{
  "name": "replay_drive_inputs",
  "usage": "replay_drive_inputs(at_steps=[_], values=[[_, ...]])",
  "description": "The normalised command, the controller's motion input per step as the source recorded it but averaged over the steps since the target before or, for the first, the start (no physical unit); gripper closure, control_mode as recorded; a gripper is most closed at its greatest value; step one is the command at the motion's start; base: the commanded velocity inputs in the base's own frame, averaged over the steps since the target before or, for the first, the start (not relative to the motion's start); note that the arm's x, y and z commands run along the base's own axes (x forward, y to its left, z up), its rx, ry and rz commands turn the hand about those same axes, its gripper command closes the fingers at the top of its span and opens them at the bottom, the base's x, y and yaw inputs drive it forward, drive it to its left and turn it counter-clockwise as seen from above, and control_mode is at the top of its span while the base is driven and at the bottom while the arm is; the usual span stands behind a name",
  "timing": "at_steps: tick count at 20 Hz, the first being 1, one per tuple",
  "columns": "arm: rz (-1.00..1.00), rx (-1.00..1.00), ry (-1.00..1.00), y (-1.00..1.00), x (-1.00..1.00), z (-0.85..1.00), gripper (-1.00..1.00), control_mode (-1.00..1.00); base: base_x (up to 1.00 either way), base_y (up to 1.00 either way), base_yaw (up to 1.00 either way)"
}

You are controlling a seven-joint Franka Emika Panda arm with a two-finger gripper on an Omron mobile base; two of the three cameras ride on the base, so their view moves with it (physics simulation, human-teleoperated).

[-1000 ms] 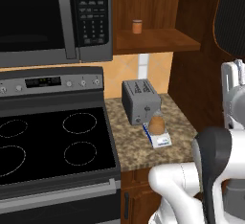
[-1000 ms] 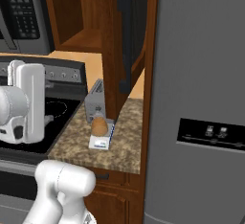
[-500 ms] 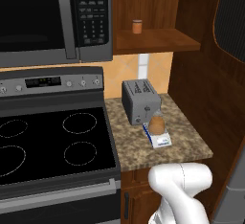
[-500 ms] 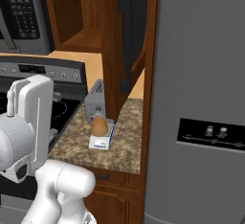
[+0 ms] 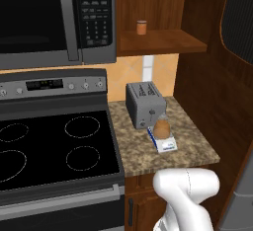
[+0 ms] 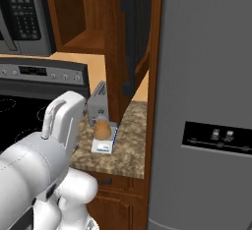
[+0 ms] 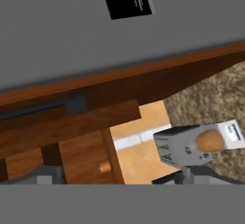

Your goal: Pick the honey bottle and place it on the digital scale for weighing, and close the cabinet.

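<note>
The tan honey bottle (image 5: 161, 129) stands upright on the small white digital scale (image 5: 167, 144) on the granite counter, just in front of the toaster. From the right it shows as the honey bottle (image 6: 102, 129) on the scale (image 6: 104, 145). The cabinet door (image 5: 239, 21) hangs wide open at the right, and in the right base view the door (image 6: 139, 32) is edge-on with its dark handle (image 6: 128, 42). My gripper (image 7: 119, 178) is open and holds nothing. It looks from afar at the bottle (image 7: 209, 141), the scale (image 7: 234, 134) and the cabinet door (image 7: 119, 86).
A grey toaster (image 5: 145, 104) stands behind the scale. A small orange jar (image 5: 142, 27) sits on the open cabinet shelf. The microwave (image 5: 54, 20) hangs over the black stove (image 5: 54, 148). A grey fridge (image 6: 209, 101) stands to the right of the counter.
My arm has swung: its upper links left the right side of the left base view and a white link looms nearer in the right base view. The bottle stays on the scale.
</note>
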Motion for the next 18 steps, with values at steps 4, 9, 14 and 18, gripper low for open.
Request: replay_drive_inputs(at_steps=[4,9,14,18], values=[[0.00,0.01,-0.08,-0.54,0.51,-0.47,-1.00,-1.00,0.00,0.00,0.00],[0.00,0.02,-0.13,-0.51,0.05,-0.26,-1.00,-1.00,0.00,0.00,0.00],[0.00,0.04,-0.18,-0.17,0.52,-0.12,-1.00,-1.00,0.00,0.00,0.00],[0.04,0.08,-0.20,0.00,0.44,0.00,-1.00,-1.00,0.00,0.00,0.00]])
